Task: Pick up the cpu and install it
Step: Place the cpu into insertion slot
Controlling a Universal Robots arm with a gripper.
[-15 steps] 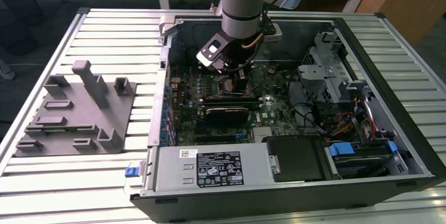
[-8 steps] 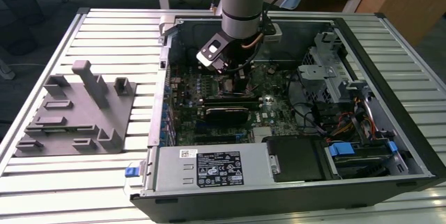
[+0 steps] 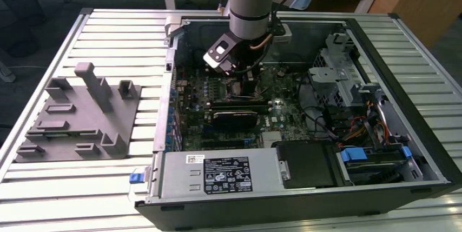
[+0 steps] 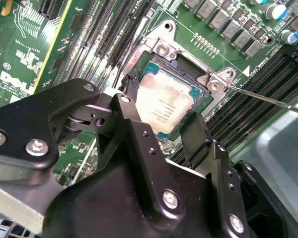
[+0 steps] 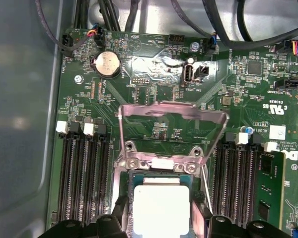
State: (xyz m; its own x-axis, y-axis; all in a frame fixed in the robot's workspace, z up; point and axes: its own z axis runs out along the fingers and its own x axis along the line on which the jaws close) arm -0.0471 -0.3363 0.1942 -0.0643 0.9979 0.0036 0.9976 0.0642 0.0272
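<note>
The cpu (image 4: 164, 101), a small square chip with a pale silver top and a green rim, lies in the open socket on the green motherboard (image 5: 154, 89). In the first wrist view the cpu (image 5: 161, 208) sits just below the raised metal load plate (image 5: 171, 116). My gripper (image 4: 163, 110) straddles the chip, one black finger (image 4: 130, 87) over one edge and the other finger over the opposite edge, open above it. In the exterior view the gripper (image 3: 242, 83) reaches down inside the computer case (image 3: 404, 151) over the board.
A thin socket lever (image 4: 268, 99) sticks out beside the socket. Memory slots (image 5: 82, 168) flank it on both sides. A black ribbed module (image 3: 235, 117) and the power supply (image 3: 216, 175) lie nearer the case front. A grey plastic block with posts (image 3: 79, 113) stands on the exterior view's left.
</note>
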